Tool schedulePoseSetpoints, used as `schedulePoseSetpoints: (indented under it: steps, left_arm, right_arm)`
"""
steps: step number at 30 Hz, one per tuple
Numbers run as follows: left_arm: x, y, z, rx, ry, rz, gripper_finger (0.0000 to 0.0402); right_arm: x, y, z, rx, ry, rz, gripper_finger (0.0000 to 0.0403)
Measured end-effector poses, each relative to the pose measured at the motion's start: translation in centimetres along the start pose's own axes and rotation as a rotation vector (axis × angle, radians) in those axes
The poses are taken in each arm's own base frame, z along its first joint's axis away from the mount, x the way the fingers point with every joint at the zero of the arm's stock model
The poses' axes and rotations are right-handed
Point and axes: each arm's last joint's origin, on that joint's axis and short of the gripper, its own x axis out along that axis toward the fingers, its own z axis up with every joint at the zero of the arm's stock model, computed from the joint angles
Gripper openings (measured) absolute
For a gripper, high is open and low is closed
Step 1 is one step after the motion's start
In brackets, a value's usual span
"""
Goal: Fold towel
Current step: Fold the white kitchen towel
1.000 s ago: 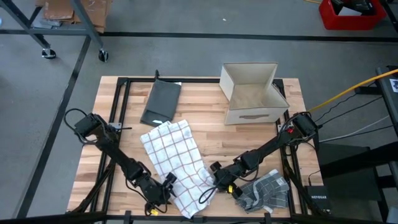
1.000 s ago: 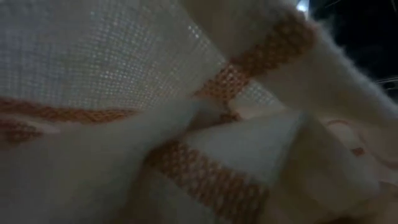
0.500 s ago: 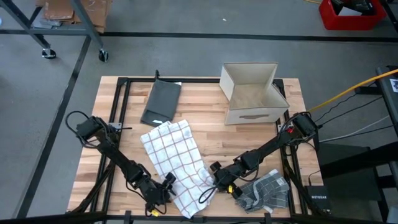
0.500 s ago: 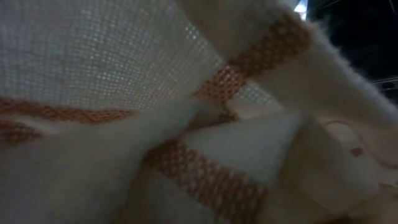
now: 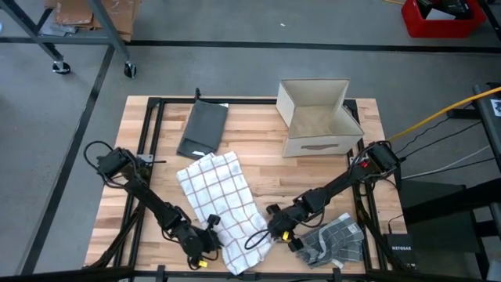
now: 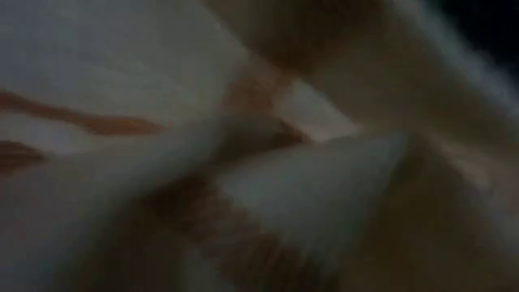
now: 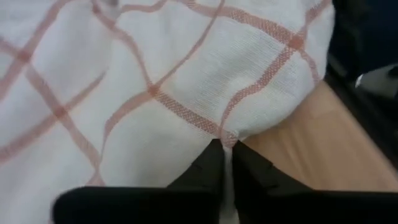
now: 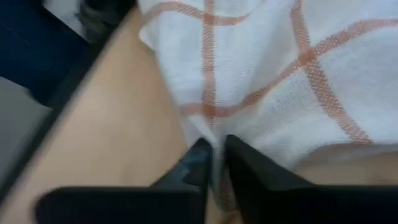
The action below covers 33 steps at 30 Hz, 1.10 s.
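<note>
Pinching checked towel (image 5: 223, 197) near edge: left gripper (image 5: 210, 239) clamping cloth at one corner, right gripper (image 5: 270, 233) clamping opposite corner, towel lying rumpled on table (image 5: 266, 160).

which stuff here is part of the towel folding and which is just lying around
In use: checked towel, pinched at its near edge by the left gripper and the right gripper.

Lying about: dark grey cloth, cardboard box, grey patterned cloth.
</note>
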Motion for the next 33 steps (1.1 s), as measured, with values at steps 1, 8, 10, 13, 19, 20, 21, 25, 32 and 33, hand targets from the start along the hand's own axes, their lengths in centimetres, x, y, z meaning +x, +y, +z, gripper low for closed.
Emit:
schedulePoseSetpoints:
  steps: [1, 8, 10, 13, 19, 20, 21, 25, 32, 33]
  left_arm:
    - [-0.1, -0.2, 0.0, -0.027, -0.001, -0.006, 0.0008]
    - [-0.7, -1.9, 0.3, -0.135, -0.074, -0.076, 0.0004]
    - [-0.8, -2.0, 0.4, -0.153, -0.085, -0.083, 0.0006]
    - [-0.7, -1.9, 0.4, -0.148, -0.081, -0.062, 0.0006]
    - [-0.2, -0.6, 0.6, -0.152, -0.081, 0.008, 0.0003]
    - [-0.2, -0.4, 0.7, -0.158, -0.086, 0.011, 0.0002]
    - [-0.1, -0.2, 0.8, -0.171, -0.089, 0.014, 0.0002]
    - [-0.1, -0.2, 1.0, -0.243, -0.113, 0.005, 0.0002]
    - [-0.8, -1.1, 1.9, -0.355, -0.197, -0.060, 0.0001]
    - [-0.9, -1.3, 2.1, -0.357, -0.217, -0.077, 0.0001]
  right_arm:
    - [0.0, 0.1, 0.1, 0.033, -0.009, 0.023, 0.0036]
    - [0.1, 1.4, 1.3, 0.184, -0.116, 0.161, 0.0020]
    - [0.1, 2.0, 1.6, 0.191, -0.148, 0.184, 0.0009]
    - [0.1, 2.6, 1.8, 0.179, -0.179, 0.164, 0.0009]
    - [0.2, 2.5, 1.8, 0.204, -0.199, 0.106, 0.0011]
    - [0.1, 2.5, 1.9, 0.219, -0.208, 0.110, 0.0007]
    - [0.1, 2.4, 2.1, 0.239, -0.222, 0.117, 0.0005]
    - [-0.3, 2.3, 3.1, 0.358, -0.310, 0.171, 0.0008]
    - [-1.4, 1.8, 6.5, 0.422, -0.430, 0.189, 0.0005]
    - [-1.6, 1.7, 7.0, 0.420, -0.445, 0.184, 0.0005]
